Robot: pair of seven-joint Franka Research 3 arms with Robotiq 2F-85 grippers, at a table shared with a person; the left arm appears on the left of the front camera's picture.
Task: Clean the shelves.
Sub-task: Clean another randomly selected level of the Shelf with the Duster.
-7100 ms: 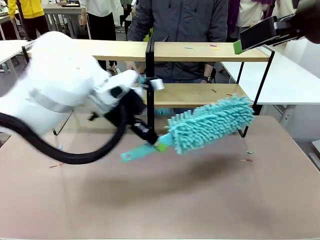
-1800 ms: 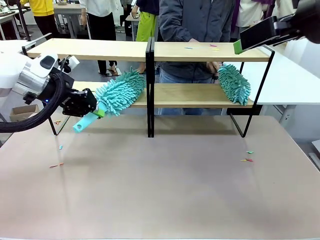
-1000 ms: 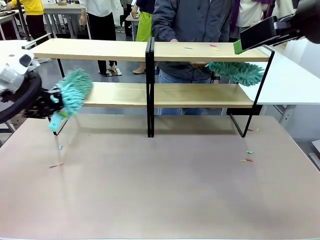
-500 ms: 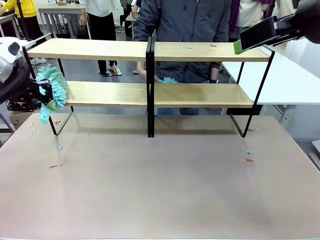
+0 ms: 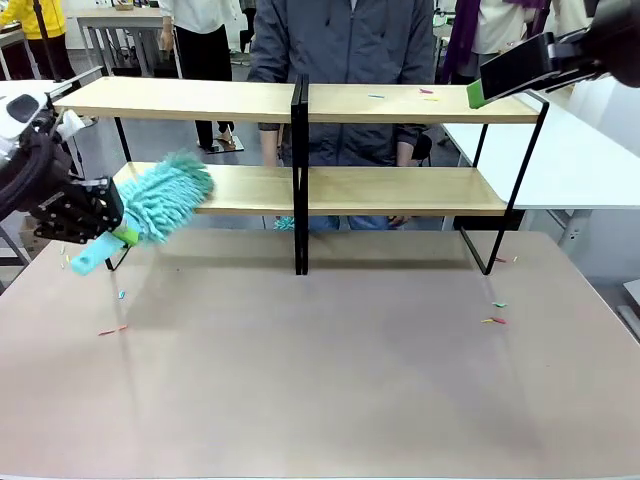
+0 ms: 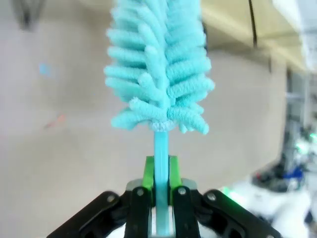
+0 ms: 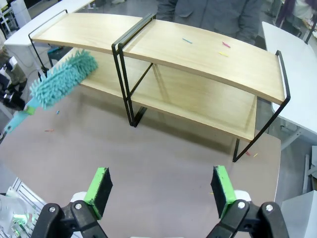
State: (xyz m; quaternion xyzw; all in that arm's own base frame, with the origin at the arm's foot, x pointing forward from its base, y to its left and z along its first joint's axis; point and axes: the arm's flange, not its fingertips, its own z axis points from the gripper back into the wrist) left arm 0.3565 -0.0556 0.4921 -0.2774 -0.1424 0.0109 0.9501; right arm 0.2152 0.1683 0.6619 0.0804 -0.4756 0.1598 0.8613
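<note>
The shelves stand across the far half of the table, two wooden tiers on a black frame, also seen from above in the right wrist view. My left gripper is shut on the handle of a fluffy teal duster, whose head lies at the left end of the lower left board. In the left wrist view the gripper clamps the handle below the duster head. My right gripper hangs open high above the table, at the top right of the front view.
Small coloured scraps lie on the upper right board, and more scraps lie on the brown table at right and at left. A person stands behind the shelves, with a teal tuft showing below the lower board.
My left gripper has swung the duster from upright beside the frame to pointing right onto the lower left board. The person's teal duster has dropped below the lower board.
</note>
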